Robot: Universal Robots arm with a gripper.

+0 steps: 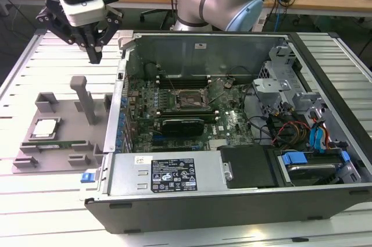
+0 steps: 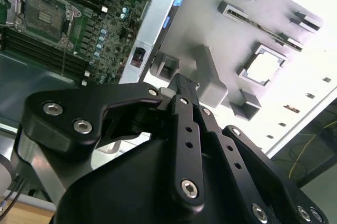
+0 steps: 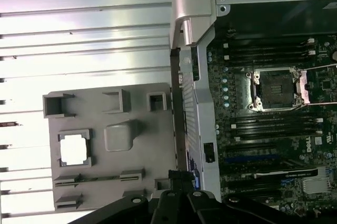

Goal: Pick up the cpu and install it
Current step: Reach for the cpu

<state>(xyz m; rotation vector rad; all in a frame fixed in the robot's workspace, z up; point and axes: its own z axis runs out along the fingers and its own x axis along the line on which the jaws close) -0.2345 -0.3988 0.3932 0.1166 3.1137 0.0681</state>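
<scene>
Silver-topped cpu (image 1: 45, 128) lies recessed near an edge of the grey tray (image 1: 70, 119), well apart from the closed, empty gripper (image 1: 95, 55).

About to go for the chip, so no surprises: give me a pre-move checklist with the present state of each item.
1. The cpu lies in the grey holder, top uncovered: ok.
2. The gripper carries nothing: ok.
3. Jaws open for a grasp: not ok, they look shut.
4. The gripper is above the cpu: not ok, it hangs toward the exterior view's right of it, near the holder's post.
5. The socket has its latch lifted: cannot tell.
</scene>
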